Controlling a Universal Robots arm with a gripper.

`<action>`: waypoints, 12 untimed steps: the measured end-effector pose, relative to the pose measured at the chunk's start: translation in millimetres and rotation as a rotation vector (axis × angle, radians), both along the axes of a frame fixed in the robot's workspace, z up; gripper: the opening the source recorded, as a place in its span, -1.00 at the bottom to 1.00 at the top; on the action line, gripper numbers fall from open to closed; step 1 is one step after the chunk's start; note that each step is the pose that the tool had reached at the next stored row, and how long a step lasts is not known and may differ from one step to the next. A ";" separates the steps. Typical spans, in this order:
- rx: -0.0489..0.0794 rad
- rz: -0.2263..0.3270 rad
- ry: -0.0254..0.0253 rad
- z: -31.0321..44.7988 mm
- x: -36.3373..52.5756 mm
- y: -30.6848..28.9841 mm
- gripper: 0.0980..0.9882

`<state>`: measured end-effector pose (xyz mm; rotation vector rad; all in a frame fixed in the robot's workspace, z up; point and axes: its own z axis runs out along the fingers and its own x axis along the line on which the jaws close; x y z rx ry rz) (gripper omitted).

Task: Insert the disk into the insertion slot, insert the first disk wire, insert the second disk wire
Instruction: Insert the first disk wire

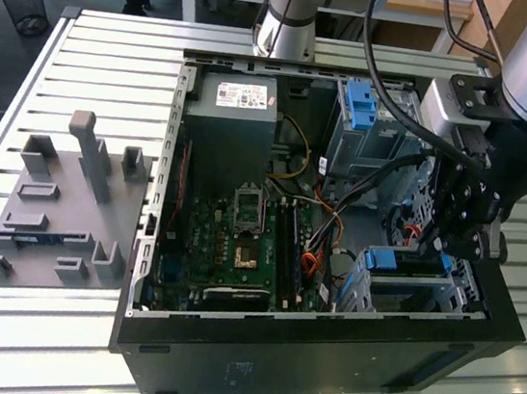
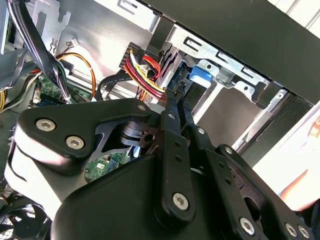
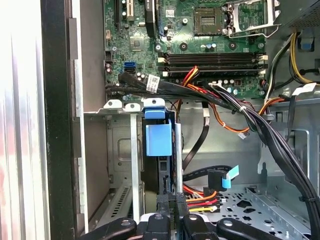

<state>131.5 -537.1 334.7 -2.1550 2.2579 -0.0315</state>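
The gripper [image 1: 437,244] is hovering low inside the open computer case [image 1: 320,355] on the slatted tabletop [image 1: 109,41], its fingers [image 3: 164,207] pinched together right at the end of the disk [image 3: 159,140]. The disk, in its blue carrier, is sitting inside the insertion slot [image 3: 120,150], with loose cables [image 3: 250,120] trailing just beside it.
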 end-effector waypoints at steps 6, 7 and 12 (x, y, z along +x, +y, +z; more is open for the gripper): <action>0.000 0.000 0.0000 -0.5 1.9 -0.3 -0.84; 0.000 0.000 0.0000 -0.6 1.9 -0.4 -0.84; 0.000 0.000 0.0000 -1.1 1.9 -1.5 -0.84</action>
